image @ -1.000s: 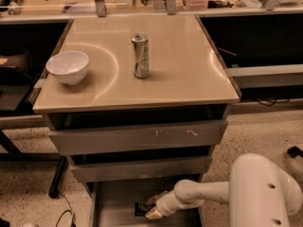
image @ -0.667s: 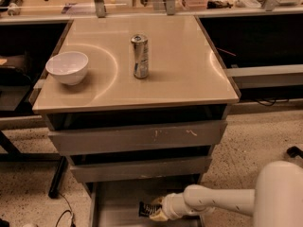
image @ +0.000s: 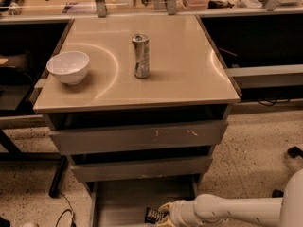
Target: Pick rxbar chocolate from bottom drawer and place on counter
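Observation:
The bottom drawer [image: 118,197] is pulled open at the foot of the grey unit and shows its plain grey floor. The rxbar chocolate [image: 153,215], a small black wrapped bar, is at the drawer's front right, low over the floor. My gripper [image: 162,213] reaches in from the right on its white arm and is shut on the bar's right end. The beige counter [image: 184,65] tops the unit, well above the gripper.
A tall silver can [image: 140,56] stands near the counter's middle. A white bowl [image: 68,66] sits at its left edge. The two upper drawers [image: 137,136] overhang the open one. Cables lie on the speckled floor at left [image: 64,214].
My arm has drawn back to the right and lower in view. The black bar has shifted slightly right and toward the drawer's front with the gripper.

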Robot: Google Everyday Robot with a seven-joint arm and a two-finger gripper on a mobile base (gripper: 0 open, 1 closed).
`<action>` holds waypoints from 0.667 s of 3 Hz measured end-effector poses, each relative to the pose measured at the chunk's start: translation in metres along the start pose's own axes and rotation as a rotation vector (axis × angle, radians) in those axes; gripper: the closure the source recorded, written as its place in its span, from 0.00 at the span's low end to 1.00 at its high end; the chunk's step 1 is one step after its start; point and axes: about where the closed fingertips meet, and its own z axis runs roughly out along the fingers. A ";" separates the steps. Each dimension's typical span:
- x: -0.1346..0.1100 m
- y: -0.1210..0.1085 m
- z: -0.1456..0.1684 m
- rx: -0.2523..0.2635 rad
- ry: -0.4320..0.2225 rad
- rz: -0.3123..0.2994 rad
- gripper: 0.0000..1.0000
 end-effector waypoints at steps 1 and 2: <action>-0.017 0.003 -0.019 -0.001 0.008 -0.007 1.00; -0.042 0.008 -0.051 0.031 0.036 0.011 1.00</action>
